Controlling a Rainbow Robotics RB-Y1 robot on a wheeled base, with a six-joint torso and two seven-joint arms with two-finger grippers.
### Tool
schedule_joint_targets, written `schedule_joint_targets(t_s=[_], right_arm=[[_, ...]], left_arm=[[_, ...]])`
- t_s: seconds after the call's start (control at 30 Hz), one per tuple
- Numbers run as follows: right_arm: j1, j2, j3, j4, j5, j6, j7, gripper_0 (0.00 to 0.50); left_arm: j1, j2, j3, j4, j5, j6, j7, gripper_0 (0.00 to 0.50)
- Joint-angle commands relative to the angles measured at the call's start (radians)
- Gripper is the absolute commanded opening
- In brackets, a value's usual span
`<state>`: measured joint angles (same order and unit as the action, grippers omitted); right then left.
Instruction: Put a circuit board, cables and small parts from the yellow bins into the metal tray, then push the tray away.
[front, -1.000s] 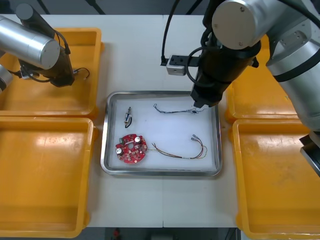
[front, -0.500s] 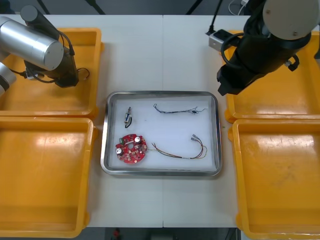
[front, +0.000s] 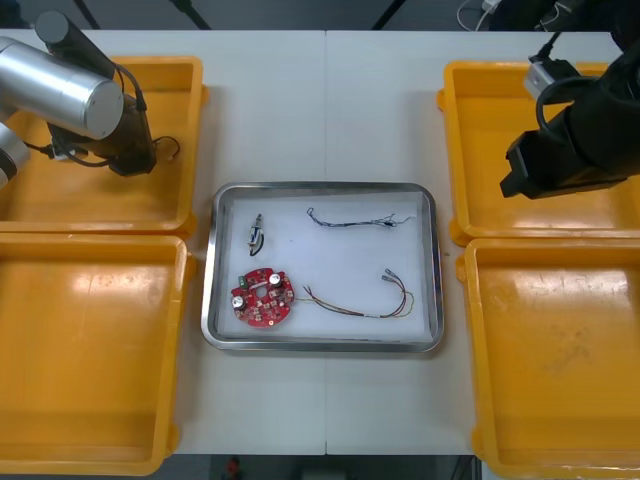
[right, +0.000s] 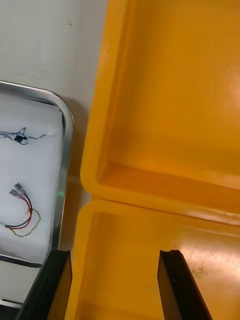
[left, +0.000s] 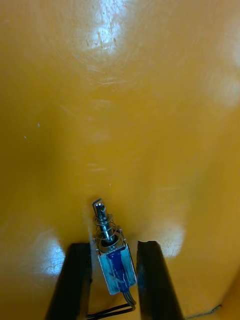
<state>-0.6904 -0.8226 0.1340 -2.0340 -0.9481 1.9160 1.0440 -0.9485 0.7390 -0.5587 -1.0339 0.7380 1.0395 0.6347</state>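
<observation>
My left gripper has its two black fingers closing around a small metal part, a blue-bodied piece with a spring-wrapped pin pointing away from the fingers and dark wires trailing back between them. It sits low over the floor of the far left yellow bin, at ten o'clock from the metal tray. My right gripper has its fingers spread wide with nothing between them. It hangs at two o'clock from the tray, above the far right yellow bin where that bin meets the near right yellow bin. The tray is at the table's centre between the bins, white inside. In it, the round red circuit board lies at seven o'clock and the red and yellow cable just beside it at five o'clock. The twisted blue and white cable is at one o'clock, and a second small metal part at ten o'clock.
</observation>
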Motion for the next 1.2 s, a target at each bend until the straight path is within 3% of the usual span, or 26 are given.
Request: schedule_joint_targets(t_s=[0.03,0.4,0.7,0.93,1.2], right_arm=[[0.114,-0.064,-0.1,-0.103,-0.014,0.004,-0.088,0.5],[0.351,-0.113,-0.254,-0.224,-0.009,0.004,-0.122,0.5],[0.499,-0.124,-0.375,-0.236,-0.041,0.004,-0.098,0.5],[0.535,-0.124,-0.386,-0.236,-0.02,-0.015,-0.075,0.5],[0.535,-0.124,-0.387,-0.201,-0.017,-0.049,-0.047,0.5]], left_arm=[[-0.021,-0.018,-0.056,0.018,0.009,-0.016,-0.078,0.0],[-0.024,-0.009,-0.056,0.025,0.017,0.002,-0.133,0.0],[-0.036,0.102,-0.007,-0.092,0.107,0.183,-0.362,0.0],[-0.035,0.197,0.049,-0.221,0.198,0.3,-0.478,0.0],[-0.035,0.278,0.122,-0.393,0.218,0.464,-0.668,0.0]])
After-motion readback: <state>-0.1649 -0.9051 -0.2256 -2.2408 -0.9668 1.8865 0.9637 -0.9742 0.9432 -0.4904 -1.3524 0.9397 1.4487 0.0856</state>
